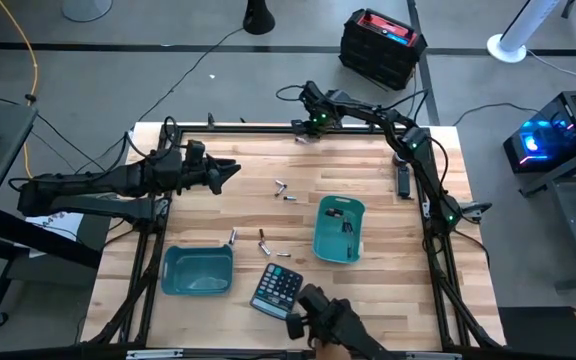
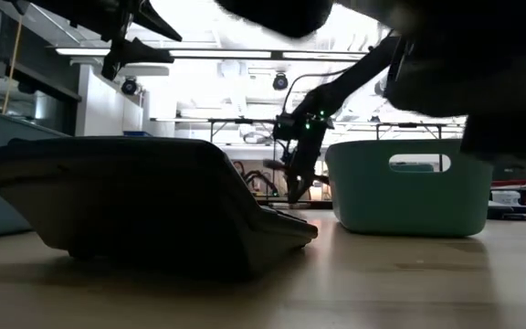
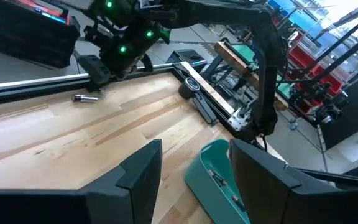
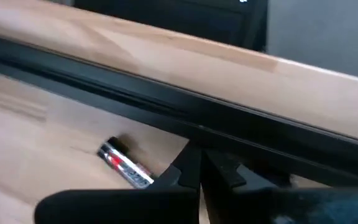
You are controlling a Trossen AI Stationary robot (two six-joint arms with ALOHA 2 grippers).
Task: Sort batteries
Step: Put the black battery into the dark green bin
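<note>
Several small silvery batteries lie on their sides mid-table (image 1: 281,187), and more lie between the bins (image 1: 263,240). One silvery-and-red battery (image 4: 124,163) lies by the far rail; the left wrist view also shows this battery (image 3: 84,98). My right gripper (image 1: 313,122) is low over the far edge with its fingers shut (image 4: 199,167), just beside that battery and apart from it. My left gripper (image 1: 226,172) hovers open (image 3: 194,168) left of the mid-table batteries. The right teal bin (image 1: 339,228) holds a few batteries.
A second teal bin (image 1: 198,270) sits near the front left, with the dark calculator (image 1: 276,290) beside it. A black remote-like stick (image 1: 404,180) lies at the right. A black rail (image 4: 185,106) frames the far edge. A dark bulky object (image 1: 323,320) overhangs the near edge.
</note>
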